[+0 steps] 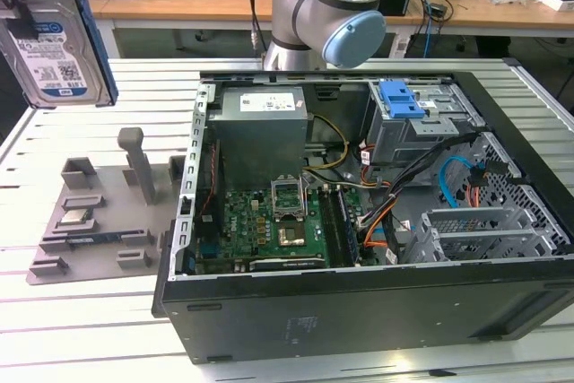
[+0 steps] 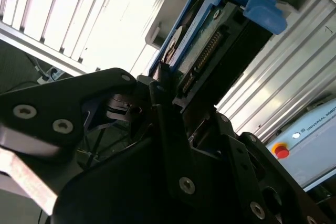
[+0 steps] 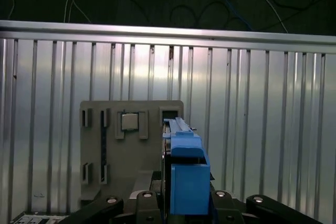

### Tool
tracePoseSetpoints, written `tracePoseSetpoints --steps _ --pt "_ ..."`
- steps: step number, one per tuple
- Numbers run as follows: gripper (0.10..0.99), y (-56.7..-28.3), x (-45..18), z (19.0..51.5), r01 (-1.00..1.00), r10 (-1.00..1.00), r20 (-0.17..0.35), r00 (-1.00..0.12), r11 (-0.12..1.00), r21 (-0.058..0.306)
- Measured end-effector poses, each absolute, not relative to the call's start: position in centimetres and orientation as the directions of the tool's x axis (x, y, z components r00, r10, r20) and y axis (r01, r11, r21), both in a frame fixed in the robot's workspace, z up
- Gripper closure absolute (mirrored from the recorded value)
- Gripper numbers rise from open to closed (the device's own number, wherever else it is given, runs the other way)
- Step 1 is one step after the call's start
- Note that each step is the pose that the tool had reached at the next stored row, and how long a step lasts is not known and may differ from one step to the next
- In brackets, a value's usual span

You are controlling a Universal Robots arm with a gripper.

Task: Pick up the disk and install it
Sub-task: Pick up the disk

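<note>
The disk (image 1: 56, 47) is held clear of the slatted table (image 1: 108, 311), at the exterior view's upper left, above the grey fixture plate (image 1: 99, 221) and well apart from the open computer case (image 1: 359, 311). Its labelled face is turned toward that camera and its blue carrier frame (image 1: 92, 42) runs along the edge nearer the case.

In the second wrist view the gripper (image 2: 191, 106) is seen clamped on the disk (image 2: 210, 40) at one end, the black fingers (image 2: 167, 124) pressed against its flat sides close to the row of connector pins. How much of each pad bears on metal and how much on plastic cannot be made out with certainty from this angle. In the first wrist view the carrier's blue end (image 3: 186, 174) stands between the finger bases, with the fixture plate (image 3: 131, 150) below it.

The disk is judged stiff and dense, heavy for its size, and sensitive to knocks. A hold is best taken on the bare metal sides (smooth, so firm pressure is wanted), never on the connector pins or on the carrier's thin plastic, which is likely to flex.
</note>
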State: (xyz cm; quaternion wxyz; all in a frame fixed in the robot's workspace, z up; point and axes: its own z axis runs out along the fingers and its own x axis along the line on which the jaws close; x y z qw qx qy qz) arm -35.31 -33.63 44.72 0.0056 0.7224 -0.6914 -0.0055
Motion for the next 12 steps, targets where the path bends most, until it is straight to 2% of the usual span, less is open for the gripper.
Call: tracePoseSetpoints --steps 12 --pt "0.722 -33.6 -35.3 47.4 -0.999 -0.999 0.000 0.044 -0.044 0.016"
